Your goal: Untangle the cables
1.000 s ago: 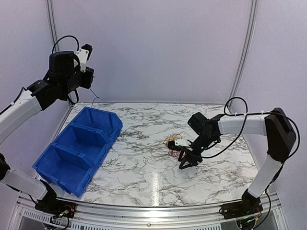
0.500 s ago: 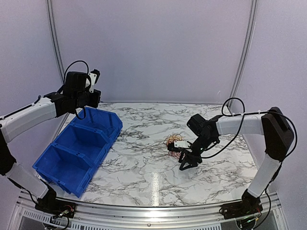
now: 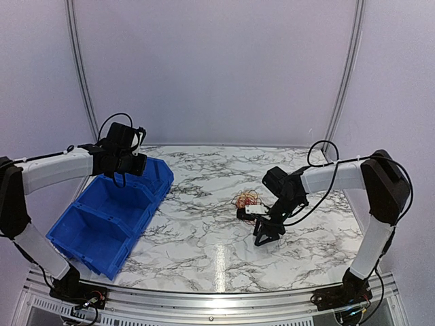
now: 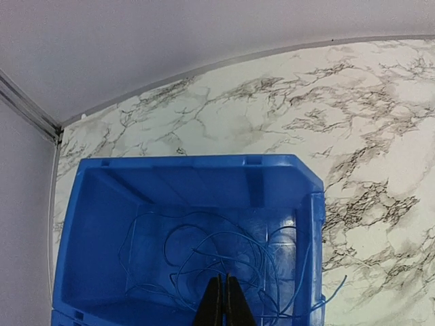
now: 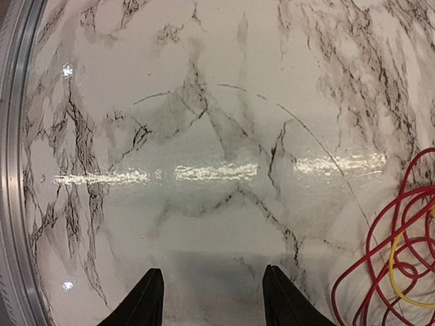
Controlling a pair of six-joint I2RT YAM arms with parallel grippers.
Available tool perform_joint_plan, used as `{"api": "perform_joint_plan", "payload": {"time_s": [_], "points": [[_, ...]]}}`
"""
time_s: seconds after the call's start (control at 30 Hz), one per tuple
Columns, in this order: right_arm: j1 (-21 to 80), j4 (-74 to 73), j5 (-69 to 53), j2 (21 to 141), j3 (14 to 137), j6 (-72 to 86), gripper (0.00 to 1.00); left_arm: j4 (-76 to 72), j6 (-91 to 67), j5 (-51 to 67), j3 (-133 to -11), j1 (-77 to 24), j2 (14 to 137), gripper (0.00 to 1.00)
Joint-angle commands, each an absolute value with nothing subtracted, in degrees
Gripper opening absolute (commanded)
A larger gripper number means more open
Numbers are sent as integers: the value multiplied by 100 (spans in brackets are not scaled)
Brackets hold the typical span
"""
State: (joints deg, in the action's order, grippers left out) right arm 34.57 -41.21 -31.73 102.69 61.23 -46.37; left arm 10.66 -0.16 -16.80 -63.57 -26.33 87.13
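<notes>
The cables [image 3: 246, 200] are a small tangle of red, orange and tan wires on the marble table; red and yellow loops [image 5: 397, 272] show at the right edge of the right wrist view. My right gripper [image 3: 264, 233] [image 5: 212, 273] is open and empty, low over bare table just beside the tangle. A separate thin blue cable [image 4: 224, 252] lies in loose loops in the far compartment of the blue bin [image 4: 190, 163], one end hanging over its right wall. My left gripper [image 3: 128, 173] [image 4: 224, 280] is shut just above those loops, with strands meeting at its tips.
The blue bin [image 3: 88, 239] has three compartments and stands at the table's left side. The table's metal front rail [image 5: 15, 204] runs along the left of the right wrist view. White enclosure walls stand behind and beside the table.
My left arm has come down from high above the table to just over the far bin compartment, bringing the blue cable down. My right gripper has stayed about in place beside the tangle.
</notes>
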Motion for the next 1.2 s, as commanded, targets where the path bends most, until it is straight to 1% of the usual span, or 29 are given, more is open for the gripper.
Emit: {"api": "perform_joint_plan", "payload": {"time_s": [0.0, 0.17, 0.2, 0.27, 0.3, 0.37, 0.47, 0.67, 0.83, 0.97, 1.07, 1.17], "points": [[3566, -4189, -3064, 10360, 6193, -4665, 51, 1458, -333, -1660, -6614, -2465, 9155, 0], [3612, -4163, -2979, 10451, 6179, -4664, 51, 1592, -516, -1196, -6989, -2210, 9697, 0], [3629, -4158, -2961, 10466, 6179, -4665, 51, 1658, -571, -1042, -7086, -2137, 9792, 1], [3652, -4159, -2921, 10476, 6179, -4662, 51, 1818, -672, -851, -7250, -2050, 9880, 19], [3660, -4160, -2925, 10464, 6179, -4665, 51, 1840, -682, -813, -7262, -2046, 9829, 25], [3665, -4163, -2934, 10423, 6170, -4664, 51, 1721, -711, -831, -7176, -2047, 9611, 32], [3661, -4152, -2959, 10388, 6177, -4659, 51, 1426, -746, -1013, -6889, -2053, 9191, 37], [3666, -4187, -3072, 10391, 6204, -4660, 51, 730, -628, -941, -6373, -2172, 8481, 40], [3653, -4264, -3208, 10209, 6266, -4653, 50, -213, -394, -656, -5773, -2633, 7794, 40], [3400, -4663, -3826, 9641, 6732, -4431, 48, -992, -232, -1432, -5205, -3248, 7289, 41], [3164, -4602, -3793, 9048, 6941, -4179, 48, -1104, -69, -1458, -5064, -3607, 7199, 42], [3005, -4383, -3571, 8607, 7012, -3925, 49, -1099, -127, -1292, -5116, -4007, 7376, 42]]}}
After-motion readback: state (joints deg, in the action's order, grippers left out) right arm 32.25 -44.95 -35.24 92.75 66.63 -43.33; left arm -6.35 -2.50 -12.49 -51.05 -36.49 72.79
